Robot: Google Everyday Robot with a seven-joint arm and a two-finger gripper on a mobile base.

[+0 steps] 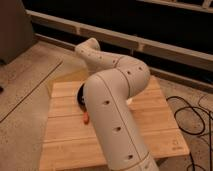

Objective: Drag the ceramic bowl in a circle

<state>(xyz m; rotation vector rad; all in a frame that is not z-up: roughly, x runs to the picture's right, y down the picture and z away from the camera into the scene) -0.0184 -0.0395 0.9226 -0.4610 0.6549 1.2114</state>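
Observation:
Only a dark sliver of the ceramic bowl [80,95] shows, at the left edge of my white arm [112,100], above the wooden table [65,145]. The rest of the bowl is hidden behind the arm. My gripper is out of sight behind the arm's thick link, somewhere by the bowl. I cannot see where it touches the bowl.
A small orange object [86,118] lies on the table just in front of the bowl, half hidden by the arm. A bit of something white [129,101] peeks out at the arm's right side. Black cables [187,117] lie on the floor to the right. A rail runs along the back.

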